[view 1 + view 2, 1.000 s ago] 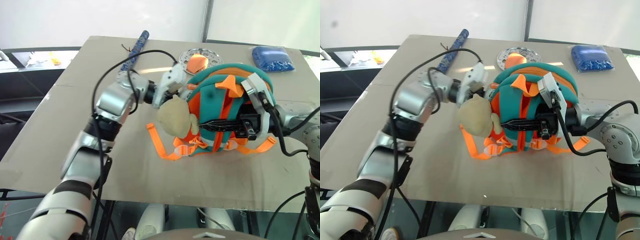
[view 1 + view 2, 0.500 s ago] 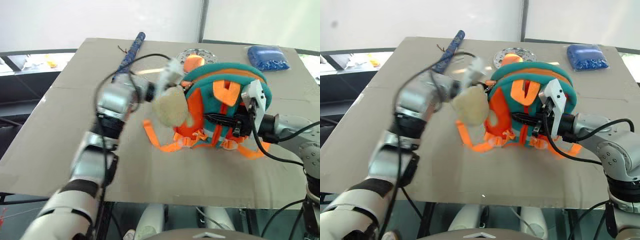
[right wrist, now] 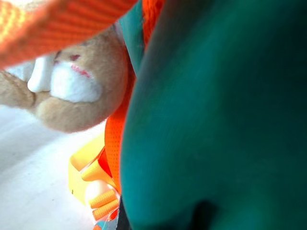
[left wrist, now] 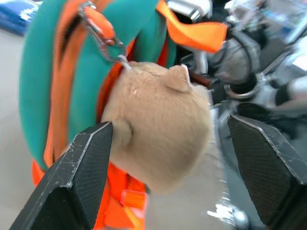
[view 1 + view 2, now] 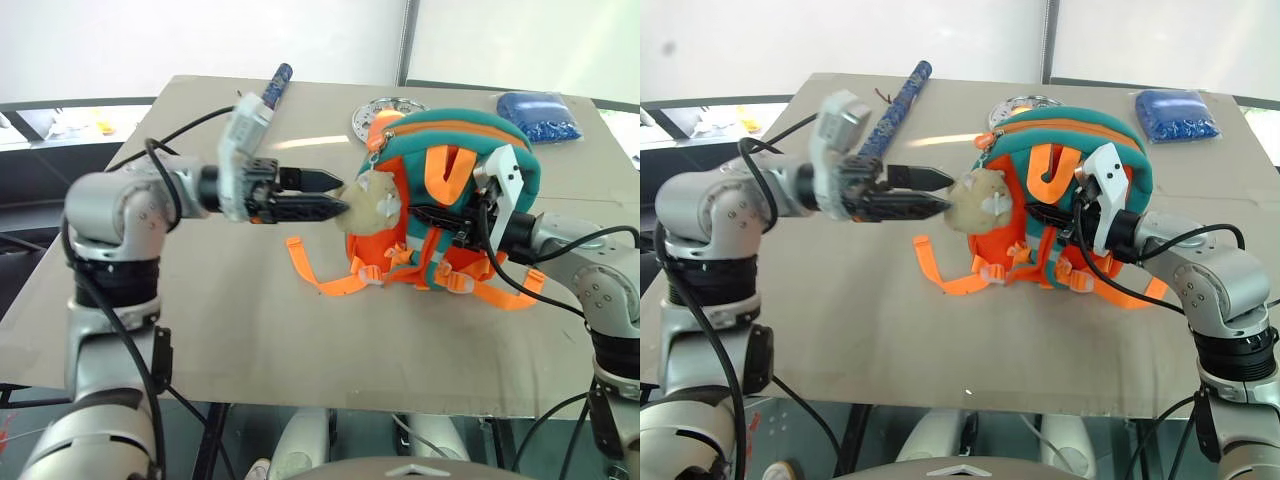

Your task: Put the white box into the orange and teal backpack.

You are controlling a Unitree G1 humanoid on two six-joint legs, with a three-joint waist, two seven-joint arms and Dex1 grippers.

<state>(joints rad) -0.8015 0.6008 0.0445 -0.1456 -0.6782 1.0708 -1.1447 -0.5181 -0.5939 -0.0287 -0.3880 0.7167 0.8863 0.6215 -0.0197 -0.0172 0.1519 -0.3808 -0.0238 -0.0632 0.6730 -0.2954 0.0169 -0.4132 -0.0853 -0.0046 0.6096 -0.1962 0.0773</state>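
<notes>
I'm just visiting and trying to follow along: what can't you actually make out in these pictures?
- The white box: whether it lies inside the orange and teal backpack cannot be told; the fabric hides the inside.
- The right gripper: its fingertips press against the backpack's teal fabric, which mostly hides them in the right wrist view, so whether it pinches anything is unclear.
- The silver disc: partly covered by the backpack in the eye views.
- Right wrist view: teal fabric blocks most of it, beside the plush toy.
</notes>
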